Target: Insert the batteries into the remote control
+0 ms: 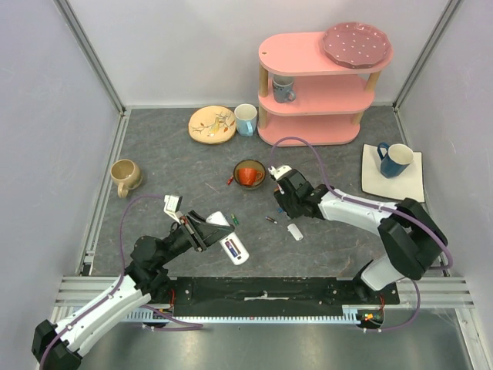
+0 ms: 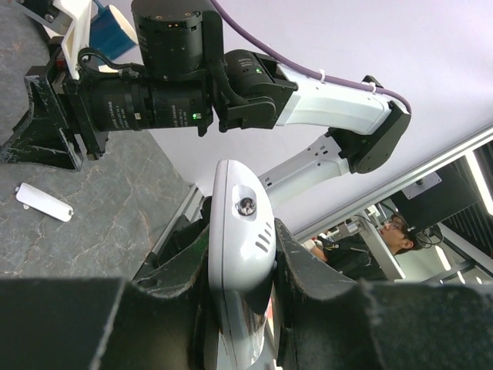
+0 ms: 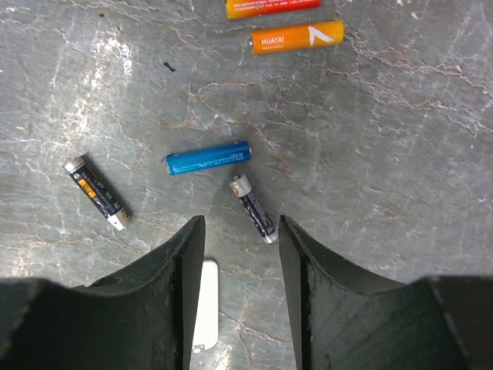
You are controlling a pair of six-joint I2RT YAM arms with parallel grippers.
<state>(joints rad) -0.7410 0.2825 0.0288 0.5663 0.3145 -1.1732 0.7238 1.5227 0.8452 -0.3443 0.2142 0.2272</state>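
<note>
My left gripper point(image 1: 205, 231) is shut on the white remote control point(image 1: 233, 247) and holds it tilted above the mat, its open battery compartment facing up. In the left wrist view the remote point(image 2: 240, 220) stands clamped between my fingers point(image 2: 300, 262). My right gripper point(image 3: 241, 231) is open and empty, low over loose batteries: a dark one point(image 3: 253, 207) just ahead of the jaws, a blue one point(image 3: 208, 157), another dark one point(image 3: 96, 193), an orange one point(image 3: 296, 36) and a red one at the top edge. In the top view it point(image 1: 280, 206) hovers near a battery point(image 1: 271, 220).
A small white cover point(image 1: 295, 231) lies on the mat by the right gripper. A brown bowl point(image 1: 249, 173) sits behind it. A beige mug point(image 1: 125, 176), a plate point(image 1: 212, 124), a white mug point(image 1: 246, 119), a pink shelf point(image 1: 316, 127) and a blue mug point(image 1: 394, 159) stand further off.
</note>
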